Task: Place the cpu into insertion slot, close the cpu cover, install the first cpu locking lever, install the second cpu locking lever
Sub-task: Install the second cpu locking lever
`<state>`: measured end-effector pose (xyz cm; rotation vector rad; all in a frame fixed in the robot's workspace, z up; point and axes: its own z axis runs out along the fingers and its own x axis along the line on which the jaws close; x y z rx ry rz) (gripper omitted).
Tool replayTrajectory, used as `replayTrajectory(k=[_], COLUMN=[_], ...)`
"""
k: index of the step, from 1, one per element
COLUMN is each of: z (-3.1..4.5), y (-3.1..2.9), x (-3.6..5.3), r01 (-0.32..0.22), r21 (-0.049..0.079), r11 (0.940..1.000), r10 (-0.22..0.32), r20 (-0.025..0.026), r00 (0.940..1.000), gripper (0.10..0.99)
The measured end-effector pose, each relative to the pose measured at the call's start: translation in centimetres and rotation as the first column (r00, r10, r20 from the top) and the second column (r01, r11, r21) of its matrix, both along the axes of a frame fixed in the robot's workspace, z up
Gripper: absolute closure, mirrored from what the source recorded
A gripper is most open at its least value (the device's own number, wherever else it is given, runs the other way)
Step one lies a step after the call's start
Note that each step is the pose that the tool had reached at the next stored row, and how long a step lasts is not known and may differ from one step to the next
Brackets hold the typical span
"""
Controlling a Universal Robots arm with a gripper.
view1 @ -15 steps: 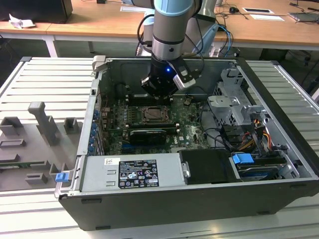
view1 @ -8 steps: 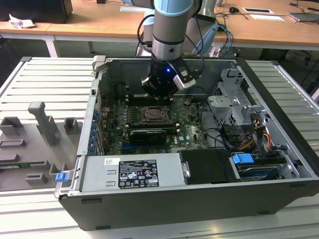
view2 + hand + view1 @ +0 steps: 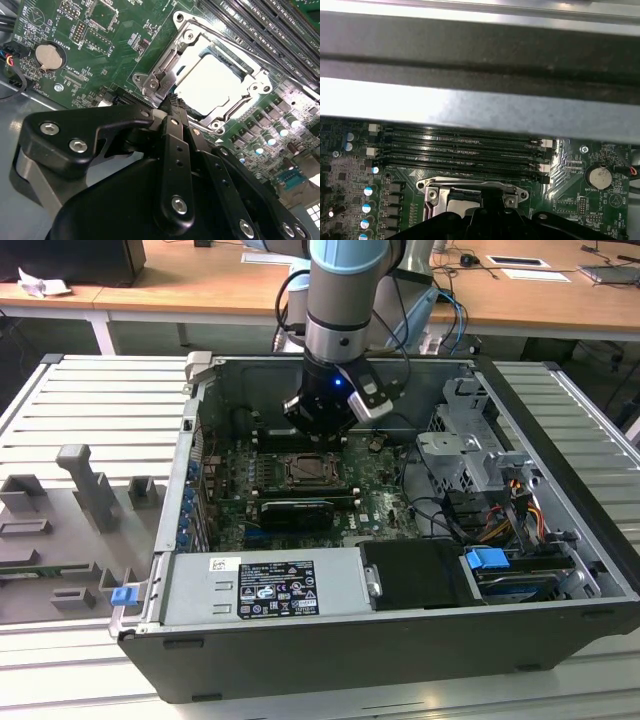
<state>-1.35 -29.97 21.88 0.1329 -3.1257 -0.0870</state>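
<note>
Inside an open computer case (image 3: 560,540) on a ribbed tabletop (image 3: 90,410), the clenched, empty end effector (image 3: 172,102) presses at the cpu cover (image 3: 150,82) — a slip could scrape the seated cpu (image 3: 210,82).

An open dark grey metal computer case (image 3: 560,570) is lying on a pale ribbed metal table (image 3: 90,410). A silver boxy power supply with a label (image 3: 265,588) is sitting along its near wall. Long black memory slots (image 3: 460,150) are running beside a round silver coin battery (image 3: 598,176). Grey plastic fixtures (image 3: 85,485), possibly holders, are standing at the exterior view's left.
</note>
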Motion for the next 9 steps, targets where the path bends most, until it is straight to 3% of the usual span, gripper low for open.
replayTrajectory(k=[9], z=[0.01], y=[-0.32], x=[0.00], r01=[0.000], r21=[0.000], r11=[1.0000], r10=[0.000], r20=[-0.0001], r00=[1.0000], gripper=[0.980])
